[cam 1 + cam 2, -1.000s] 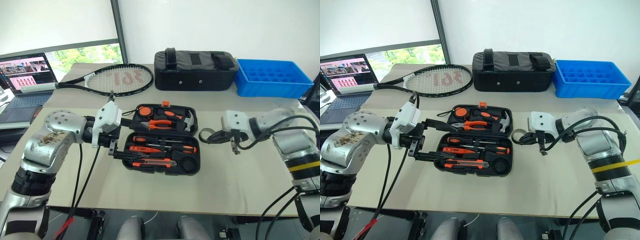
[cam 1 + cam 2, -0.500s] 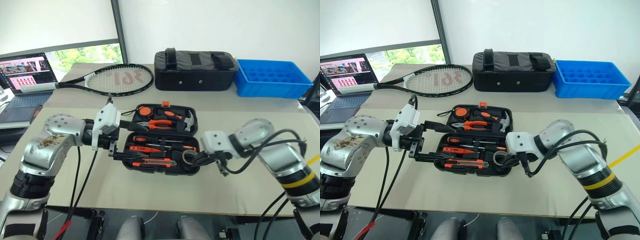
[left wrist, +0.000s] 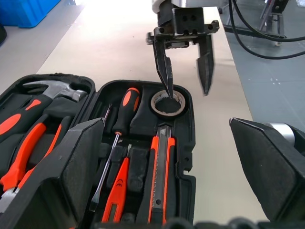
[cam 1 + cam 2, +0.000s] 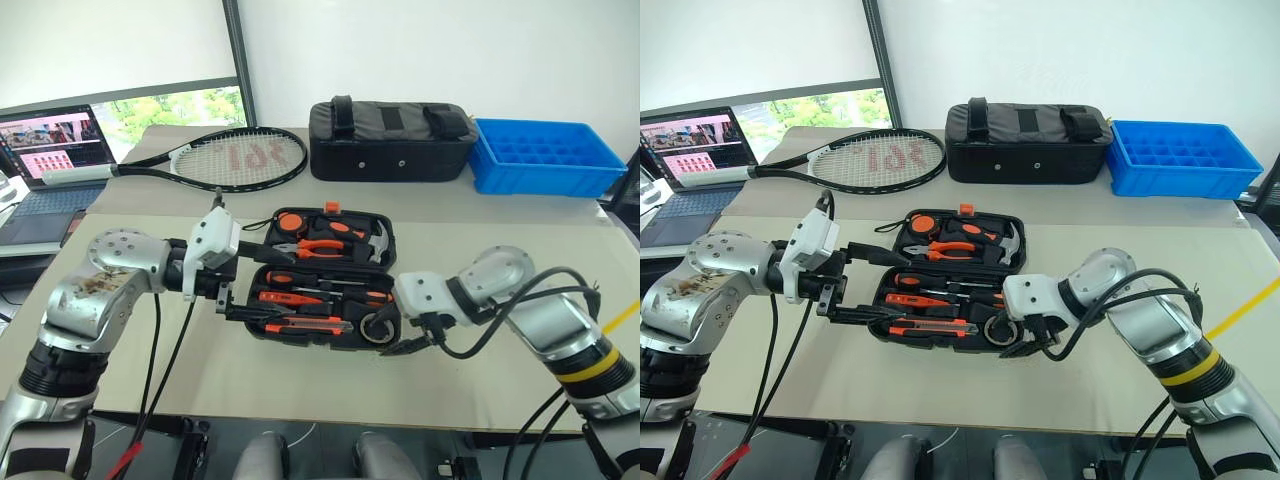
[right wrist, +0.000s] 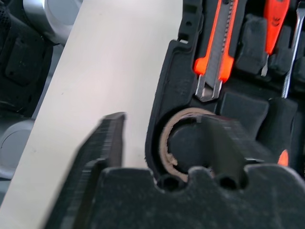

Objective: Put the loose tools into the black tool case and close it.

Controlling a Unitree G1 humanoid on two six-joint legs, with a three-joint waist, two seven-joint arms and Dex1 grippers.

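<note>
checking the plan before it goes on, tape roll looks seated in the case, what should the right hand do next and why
Probably lift the right hand clear of the tool case. Its fingers stand open, one tip inside the tape roll, which sits in its round recess, so the lid cannot swing shut until the hand is out.

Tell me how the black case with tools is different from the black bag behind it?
The tool case lies open, showing orange-handled tools in shaped slots; the fabric bag is closed. The case is flat hard plastic; the bag is taller, soft, with straps on top. The case sits near the robot, the bag farther back. Both are black, on one table.
</note>
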